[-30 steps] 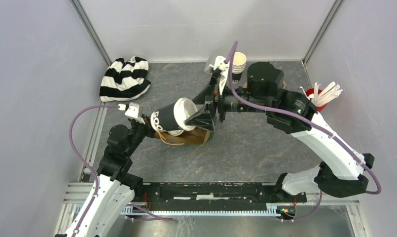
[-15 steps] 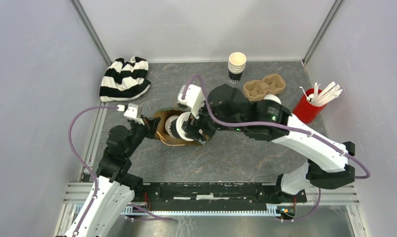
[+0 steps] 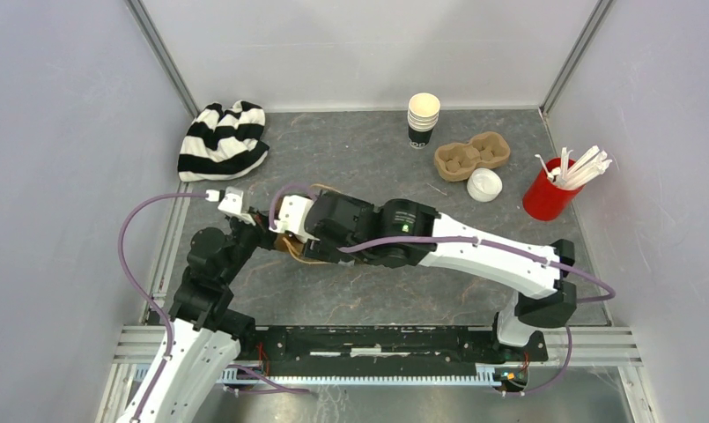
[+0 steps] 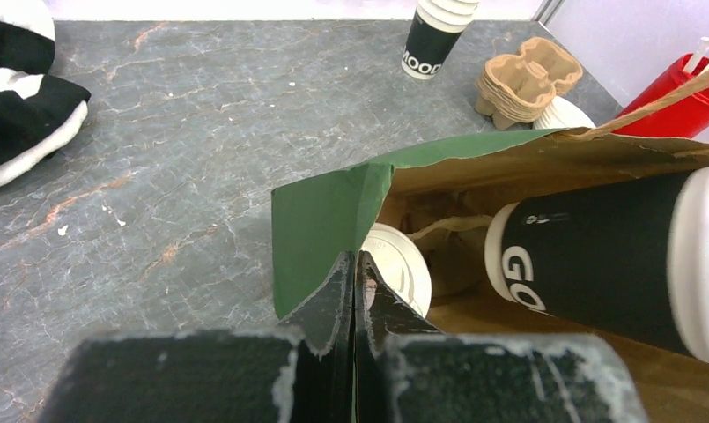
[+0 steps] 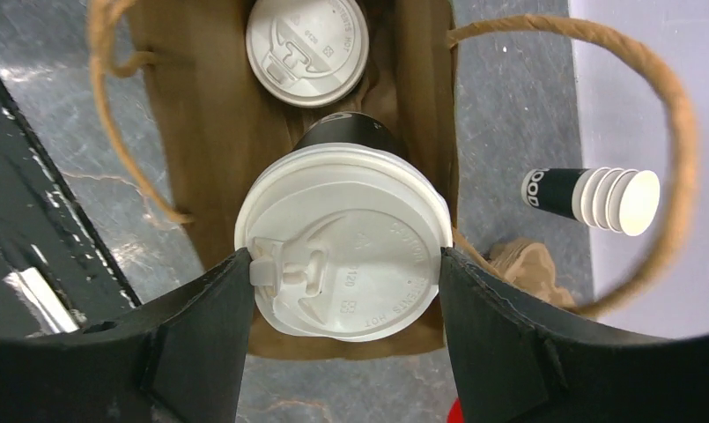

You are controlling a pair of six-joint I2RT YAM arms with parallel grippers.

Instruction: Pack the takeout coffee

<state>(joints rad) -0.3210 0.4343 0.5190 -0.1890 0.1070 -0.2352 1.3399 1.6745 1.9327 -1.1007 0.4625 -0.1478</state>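
Clamped wide at the lid end between the fingers of the right gripper (image 5: 346, 295): one cup (image 5: 342, 256), partway into the mouth of the bag (image 5: 201, 132). Farther inside, just beyond it: second cup (image 5: 306, 48), lid toward the opening. Pinched tight on the bag's green edge: left gripper (image 4: 355, 291). Probably light, thin-walled, easily crushed, with a lid apt to pop. Best held gently on the wall under the rim.

From above, the right arm (image 3: 421, 242) covers the paper bag (image 3: 289, 253) almost fully, so what lies inside is hidden there. In the left wrist view the dark cup (image 4: 597, 256) is cut off by the right edge, and the green bag flap (image 4: 320, 229) hides part of the second lid (image 4: 405, 264). A red patch (image 5: 454, 414) at the bottom edge of the right wrist view is perhaps the red cup
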